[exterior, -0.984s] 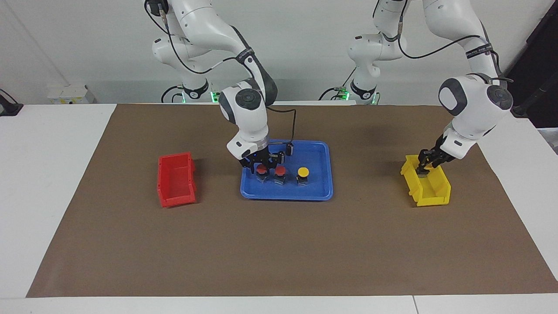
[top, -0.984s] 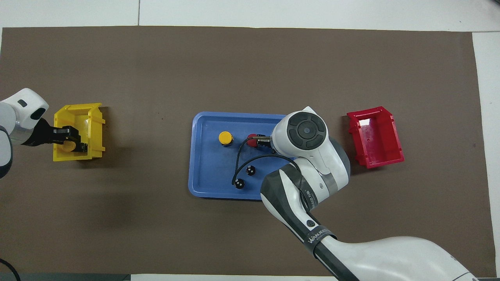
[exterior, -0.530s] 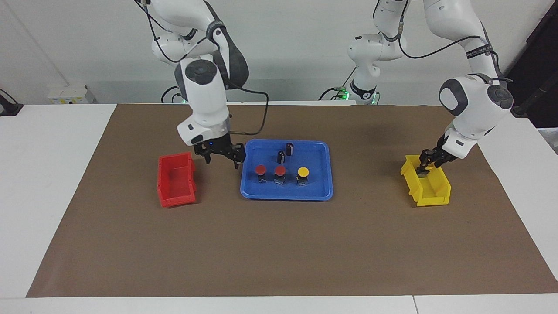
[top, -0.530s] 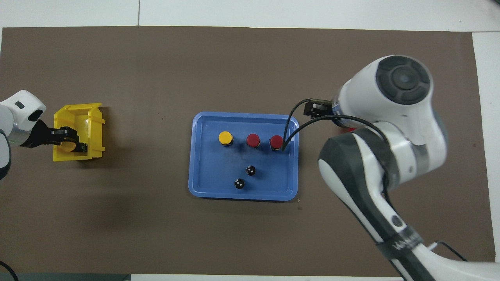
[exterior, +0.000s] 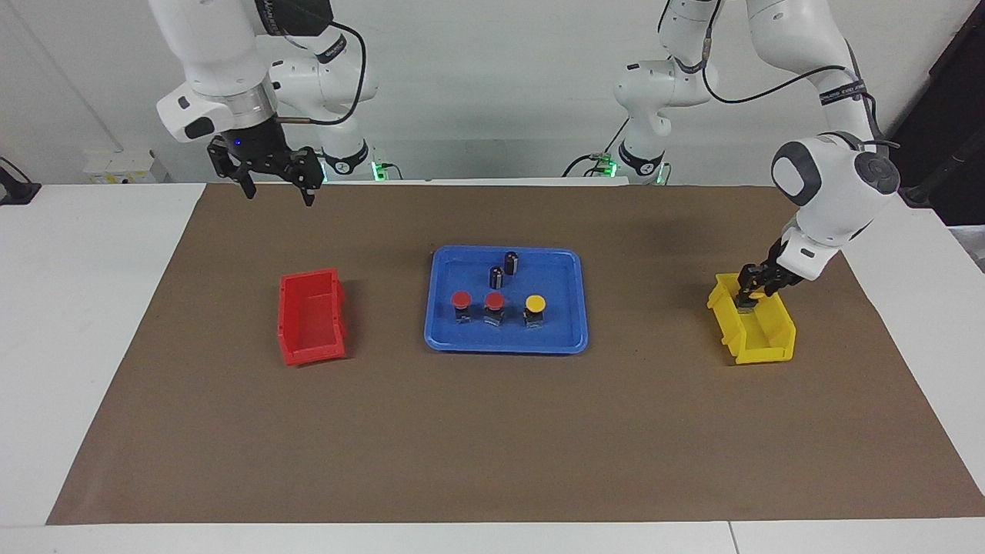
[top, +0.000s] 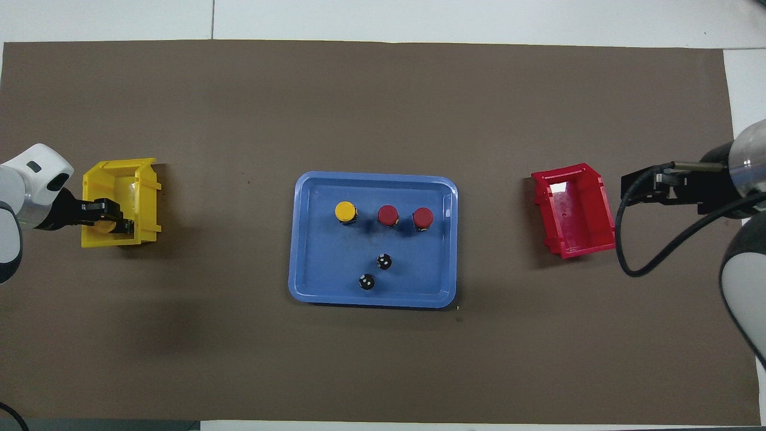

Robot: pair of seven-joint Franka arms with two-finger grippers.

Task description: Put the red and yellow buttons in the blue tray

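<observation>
Since a second ago, right tool (exterior: 275, 187) has risen, fingers spread wide, empty. Left tool (exterior: 750, 295) grips a yellow button (top: 105, 226) in yellow bin (exterior: 762, 332); three buttons (exterior: 492, 302) stand in blue tray (exterior: 562, 338).

A blue tray (exterior: 571, 304) holds two red-capped buttons (exterior: 460, 299) (exterior: 494, 300) and one yellow-capped button (exterior: 535, 303), each on a black base, along with two dark cylinders (exterior: 511, 261) (exterior: 496, 276) whose tops show small white dots from overhead. A red bin (exterior: 310, 317) and a yellow bin (exterior: 750, 325) sit on a brown mat (exterior: 492, 431) over a white table (exterior: 69, 308). The arms (exterior: 835, 192) are white with black grippers.
</observation>
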